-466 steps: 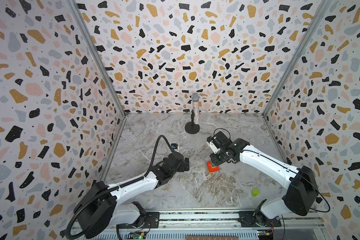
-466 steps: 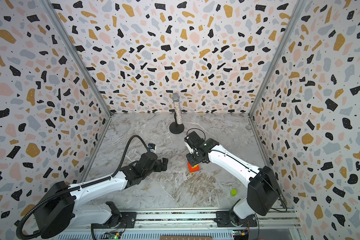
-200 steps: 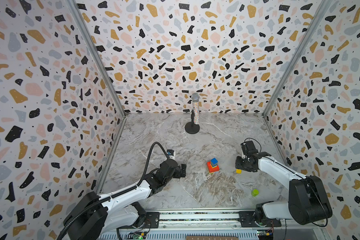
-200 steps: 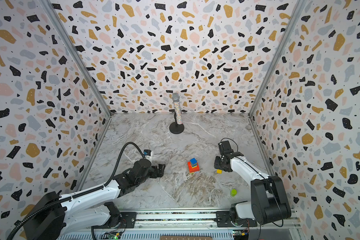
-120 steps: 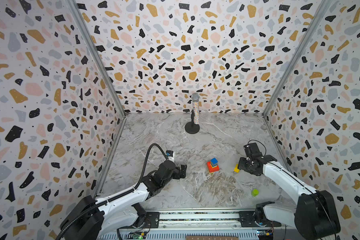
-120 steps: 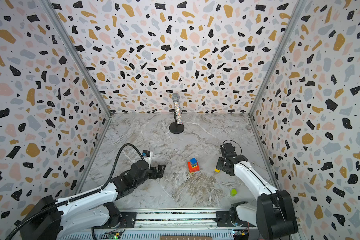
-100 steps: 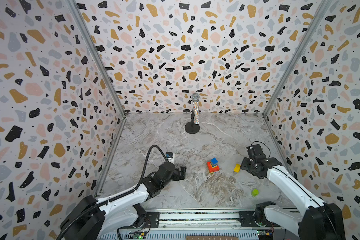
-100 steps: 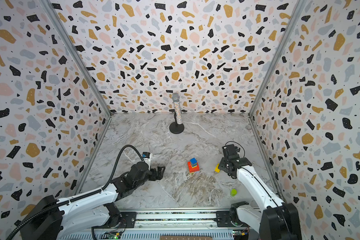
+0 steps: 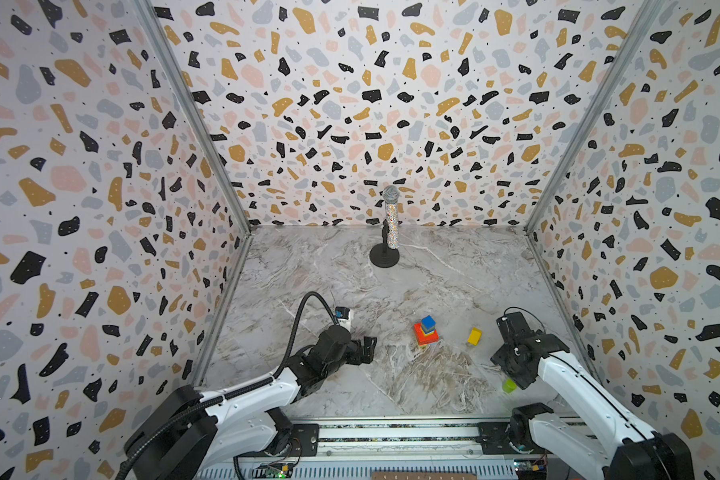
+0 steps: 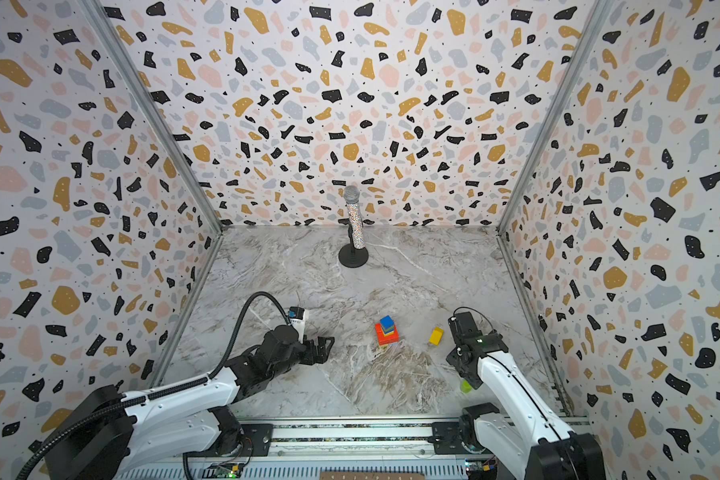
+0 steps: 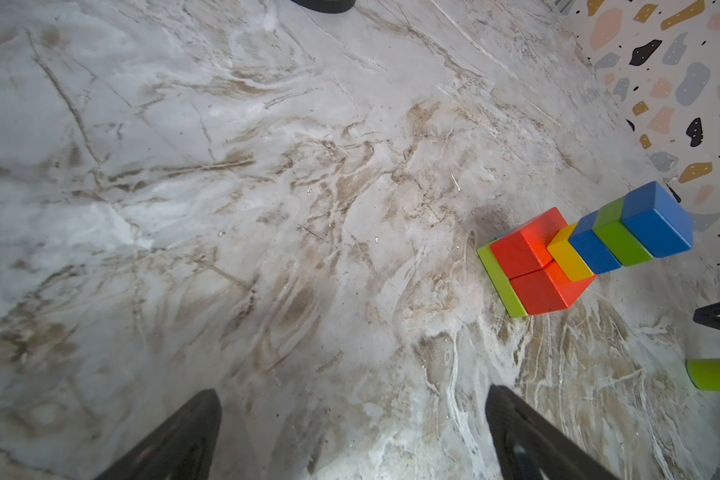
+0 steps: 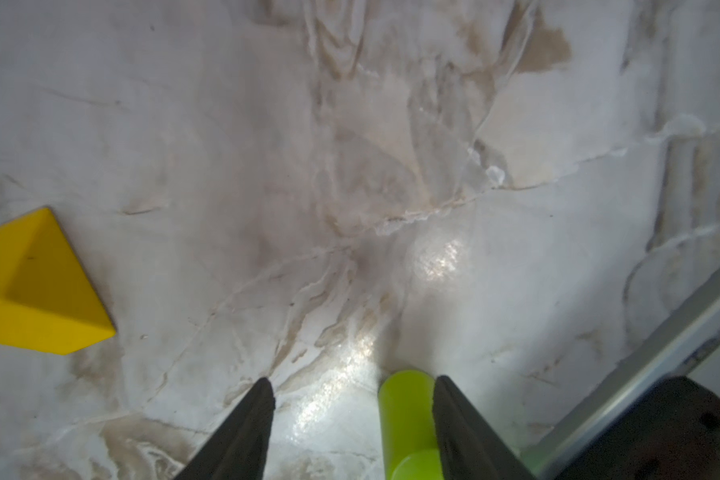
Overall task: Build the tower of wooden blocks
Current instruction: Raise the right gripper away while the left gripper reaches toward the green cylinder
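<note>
The tower (image 9: 426, 331) (image 10: 387, 331) stands mid-table: a lime slab and red bricks below, then yellow, blue, green and a blue cube on top (image 11: 657, 220). A loose yellow block (image 9: 474, 336) (image 12: 34, 286) lies just right of it. My left gripper (image 9: 366, 349) (image 11: 352, 390) is open and empty, low on the table left of the tower. My right gripper (image 12: 353, 380) is open near the front right corner. A lime-green cylinder (image 12: 408, 415) lies between its fingers, against one of them and apart from the other. The right wrist (image 9: 524, 353) hides those fingers in both top views.
A glittery microphone on a black stand (image 9: 387, 232) is at the back centre. The lime cylinder (image 9: 509, 385) peeks out beside the right arm. Patterned walls close three sides, and a metal rail (image 9: 391, 432) runs along the front edge.
My right gripper pulled back from the yellow block toward the front right and now straddles the lime cylinder, jaws a little wider. The yellow block stays on the table. The left arm has barely moved.
</note>
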You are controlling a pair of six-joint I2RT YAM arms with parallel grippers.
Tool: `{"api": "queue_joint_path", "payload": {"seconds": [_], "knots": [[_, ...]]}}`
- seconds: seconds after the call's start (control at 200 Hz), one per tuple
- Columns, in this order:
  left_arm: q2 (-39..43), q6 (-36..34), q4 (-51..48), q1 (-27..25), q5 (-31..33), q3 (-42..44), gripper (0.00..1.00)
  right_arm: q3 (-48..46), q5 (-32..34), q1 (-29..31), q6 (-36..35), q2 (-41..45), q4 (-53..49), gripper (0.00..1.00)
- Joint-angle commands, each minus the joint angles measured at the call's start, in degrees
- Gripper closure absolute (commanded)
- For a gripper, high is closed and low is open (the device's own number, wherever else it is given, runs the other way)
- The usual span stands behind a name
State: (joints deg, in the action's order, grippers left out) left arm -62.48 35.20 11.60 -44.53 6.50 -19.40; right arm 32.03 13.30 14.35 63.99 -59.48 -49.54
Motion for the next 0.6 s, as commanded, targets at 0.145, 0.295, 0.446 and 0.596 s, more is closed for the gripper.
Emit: {"api": "queue_joint_path", "payload": {"seconds": [0.145, 0.295, 0.446, 0.596], "knots": [[1.7, -0.7, 0.1, -0.7, 1.9, -0.2, 0.00, 4.8, 2.8, 2.2, 2.3, -7.2, -5.1, 0.28], [1.8, -0.7, -0.1, -0.8, 2.1, 0.1, 0.00, 2.7, -0.4, 0.7, 2.3, -4.3, -3.0, 0.27], [1.6, -0.8, -0.1, -0.9, 2.2, 0.1, 0.00, 2.8, -0.4, 0.7, 1.8, -3.5, -2.9, 0.27], [0.9, -0.7, 0.3, -0.9, 2.2, -0.1, 0.00, 3.1, -2.0, 0.8, 0.4, -2.7, -1.2, 0.27]]}}
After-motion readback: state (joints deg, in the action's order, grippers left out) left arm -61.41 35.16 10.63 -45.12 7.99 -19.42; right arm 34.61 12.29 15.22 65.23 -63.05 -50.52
